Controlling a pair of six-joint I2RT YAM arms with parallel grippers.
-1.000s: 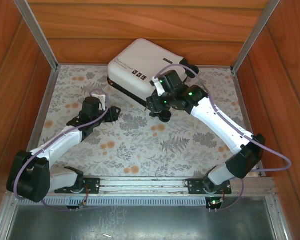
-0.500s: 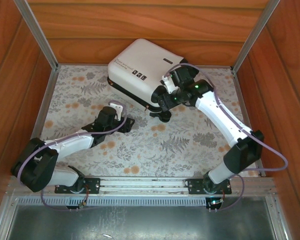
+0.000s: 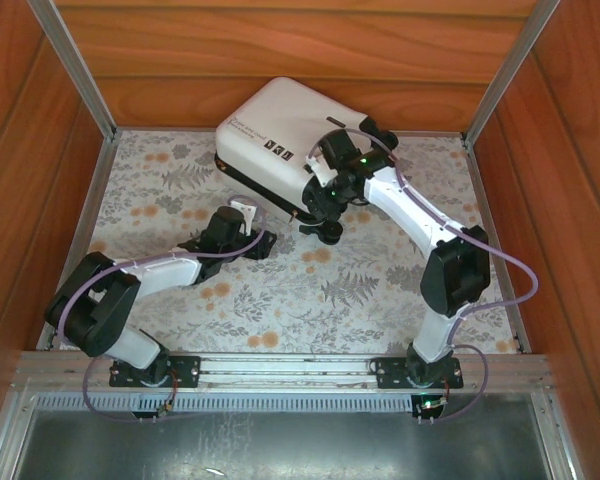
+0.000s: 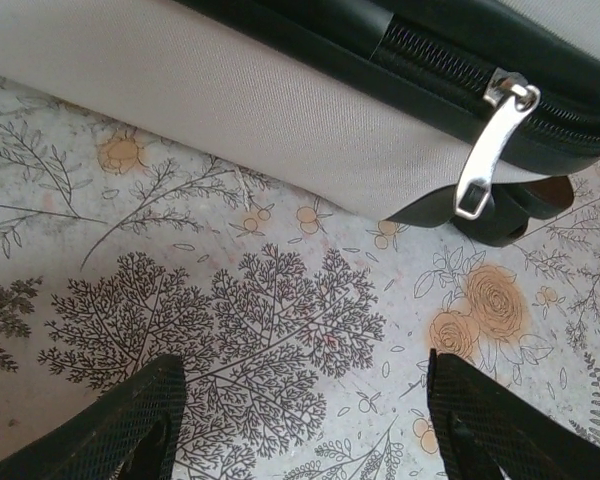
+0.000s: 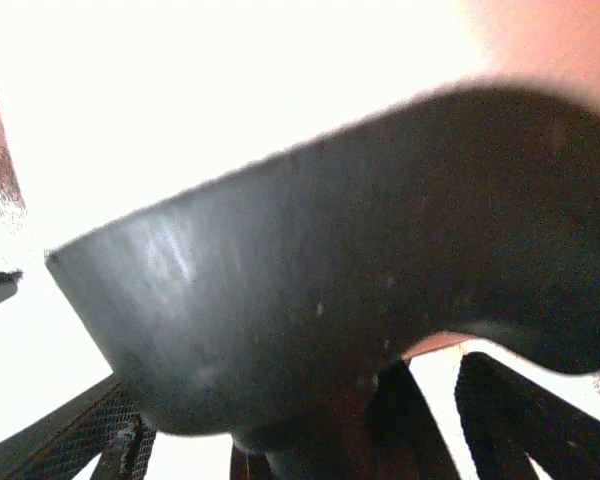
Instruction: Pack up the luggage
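While both arms reach out from the metal rail (image 3: pixel 280 368) at the near edge, the left gripper (image 3: pixel 252 240) hangs low over the floral tablecloth (image 3: pixel 370 290), left of the table's middle. It is released: in the left wrist view its two black fingers (image 4: pixel 130 430) stand wide apart, with bare printed cloth between them and nothing held. Just beyond them in that view lies the lower white shell of the closed suitcase, its black zipper band running along the top, and a silver zipper pull (image 4: pixel 490 150) hangs down over the shell. Farther in and to the right, the right gripper (image 3: pixel 322 200) sits at the near corner of the white hard-shell suitcase (image 3: pixel 280 125), just above a black wheel (image 3: pixel 330 232) that rests on the cloth. In the right wrist view a blurred black curved part (image 5: pixel 360 260) lies between the spread fingers (image 5: pixel 70 450). Whether they press on it or stand free of it I cannot tell. The suitcase lies closed and flat at the far middle of the table, turned diagonally, with small dark label marks (image 3: pixel 278 150) on its lid. Its far side is close against the wooden back wall (image 3: pixel 280 50).
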